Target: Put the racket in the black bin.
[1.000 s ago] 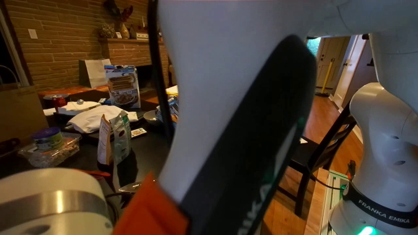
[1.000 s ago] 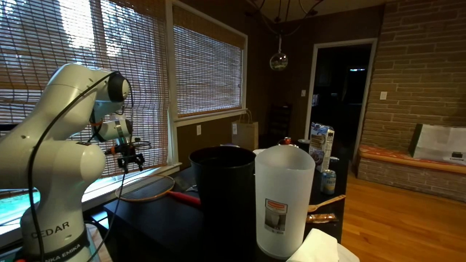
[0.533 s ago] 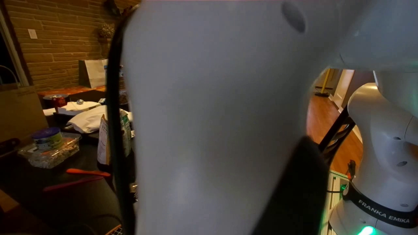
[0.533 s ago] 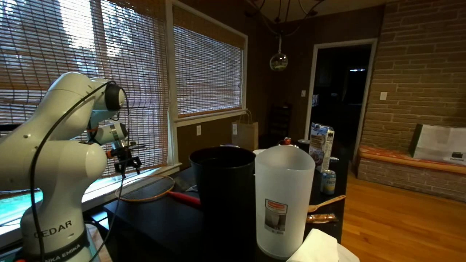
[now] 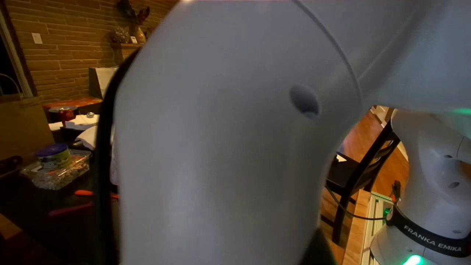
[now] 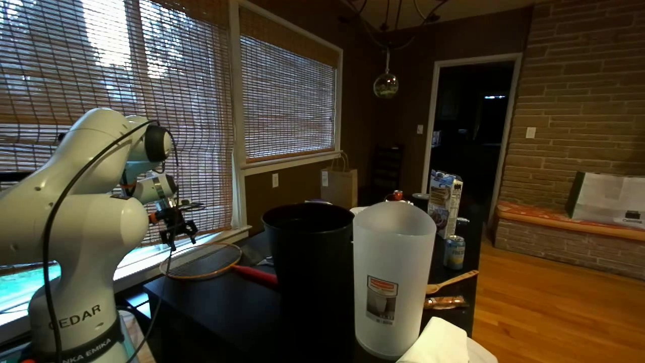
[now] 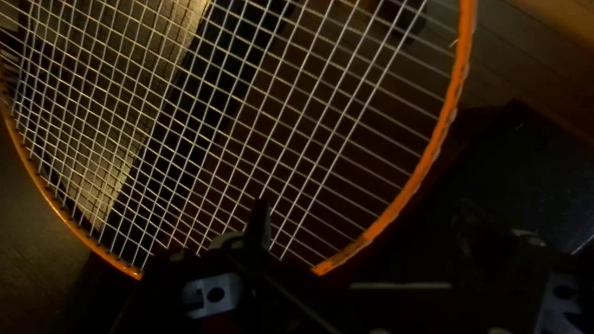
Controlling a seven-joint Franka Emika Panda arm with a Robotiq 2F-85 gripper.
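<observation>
I judge the racket (image 6: 219, 266) below my spread pincer (image 6: 183, 243) light and stiff, best gripped by its red shaft (image 6: 256, 275)

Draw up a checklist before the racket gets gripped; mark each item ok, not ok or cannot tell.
1. Gripper open: ok, jaws apart.
2. Racket in the wrist view: ok, its strung head shows.
3. Gripper aligned with the frame: cannot tell, too dark there.
4. Handle clear of the black bin: cannot tell, the bin hides its end.
5. Black bin upright, mouth up: ok.
6. Exterior sightlines clear: not ok, the arm blocks most of an exterior view.
</observation>
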